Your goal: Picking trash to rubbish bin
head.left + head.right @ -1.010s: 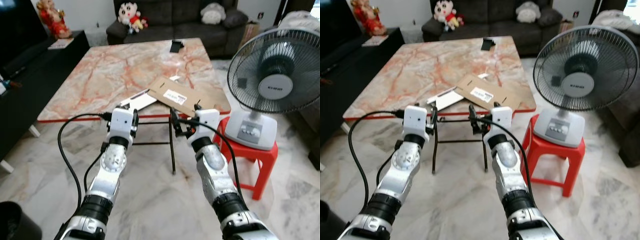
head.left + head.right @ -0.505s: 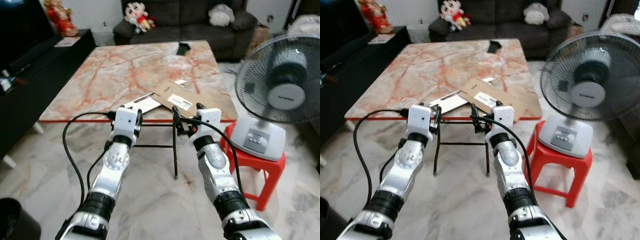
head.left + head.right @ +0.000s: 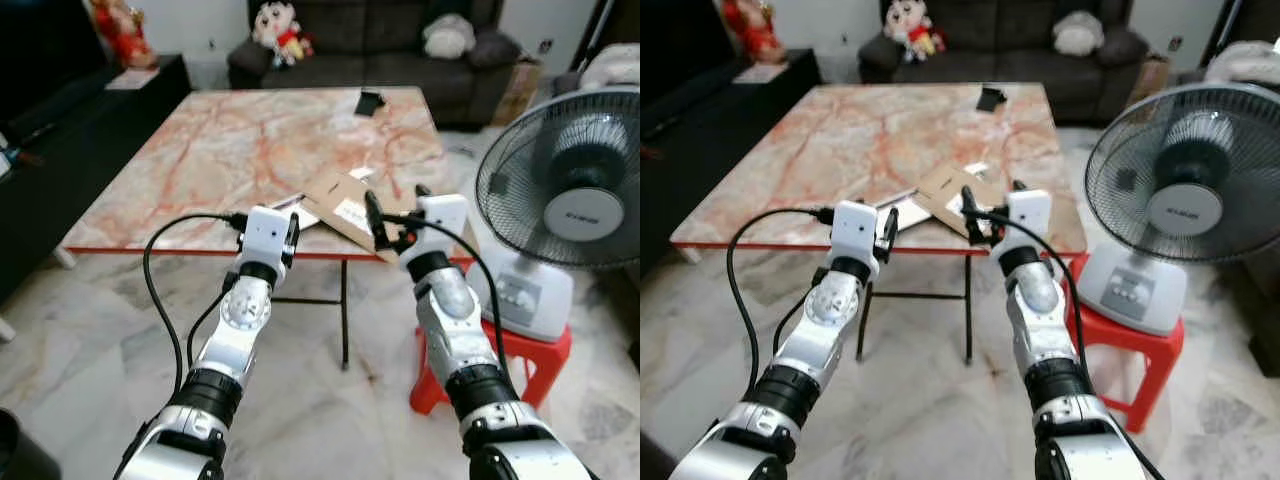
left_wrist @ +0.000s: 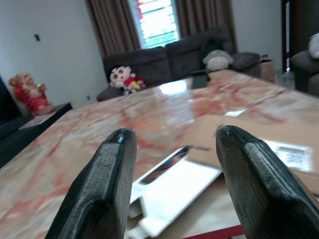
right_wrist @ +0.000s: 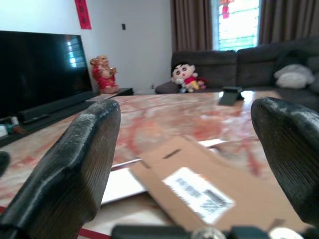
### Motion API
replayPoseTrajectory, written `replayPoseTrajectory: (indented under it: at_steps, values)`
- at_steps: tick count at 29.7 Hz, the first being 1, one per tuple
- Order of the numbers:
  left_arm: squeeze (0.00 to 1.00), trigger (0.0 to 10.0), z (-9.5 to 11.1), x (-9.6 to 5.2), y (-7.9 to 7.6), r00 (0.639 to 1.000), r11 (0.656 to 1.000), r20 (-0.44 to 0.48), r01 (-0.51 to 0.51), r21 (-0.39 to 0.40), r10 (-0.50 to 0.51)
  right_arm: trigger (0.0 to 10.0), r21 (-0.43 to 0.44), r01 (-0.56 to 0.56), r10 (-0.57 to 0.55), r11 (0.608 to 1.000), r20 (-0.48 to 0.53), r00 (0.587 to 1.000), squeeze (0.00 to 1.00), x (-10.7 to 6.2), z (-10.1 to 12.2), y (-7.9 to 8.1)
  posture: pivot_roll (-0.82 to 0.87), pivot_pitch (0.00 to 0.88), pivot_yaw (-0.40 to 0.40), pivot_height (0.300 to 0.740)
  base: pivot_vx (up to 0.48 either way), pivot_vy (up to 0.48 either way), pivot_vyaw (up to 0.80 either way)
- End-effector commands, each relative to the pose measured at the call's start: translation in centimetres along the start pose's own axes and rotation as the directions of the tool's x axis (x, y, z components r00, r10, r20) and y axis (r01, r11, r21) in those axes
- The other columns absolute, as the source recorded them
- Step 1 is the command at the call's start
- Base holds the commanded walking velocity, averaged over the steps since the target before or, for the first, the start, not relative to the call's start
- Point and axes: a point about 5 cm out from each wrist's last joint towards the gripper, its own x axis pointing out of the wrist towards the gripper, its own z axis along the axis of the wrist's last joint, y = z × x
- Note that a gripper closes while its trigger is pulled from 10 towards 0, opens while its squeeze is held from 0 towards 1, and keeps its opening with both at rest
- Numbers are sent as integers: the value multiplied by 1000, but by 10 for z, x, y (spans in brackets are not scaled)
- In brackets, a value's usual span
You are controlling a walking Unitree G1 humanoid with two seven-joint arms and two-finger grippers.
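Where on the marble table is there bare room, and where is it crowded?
The marble table is bare from its left edge to the small black object at its far edge. The near right corner is crowded: flattened cardboard, white packaging, both grippers' open jaws nearby.

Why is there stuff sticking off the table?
A flattened brown cardboard piece and a white flat packet lie crooked at the marble table's near edge; the cardboard seems to poke over it. They look like leftover trash.

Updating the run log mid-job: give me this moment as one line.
phase: approach | left gripper: open, near table edge | right gripper: open, facing cardboard | white paper: beside cardboard | held: nothing
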Motion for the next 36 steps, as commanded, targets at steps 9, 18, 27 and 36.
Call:
replayPoseTrajectory:
  at_steps: [9,18,27,36]
  values:
    - [0,10000,-7,-4,28,998,998,-8,-61,33,61,10000,-66,84,-91,994,-96,991,0,-7,-17,-21,-23,0,29,740,324,0,-129]
    - [0,10000,-22,-16,48,994,992,-47,-93,81,97,10000,-101,162,-177,982,-157,972,0,-19,-29,-47,-17,0,27,740,322,0,0]
    - [0,10000,-35,-27,56,990,993,-87,-104,57,108,10000,-100,152,-169,983,-183,969,0,-26,-39,-44,-5,0,27,740,322,0,0]
    - [0,10000,-41,-33,50,992,996,-94,-82,41,86,10000,-94,167,-183,981,-199,963,0,-39,-49,-48,-12,0,30,740,305,0,0]
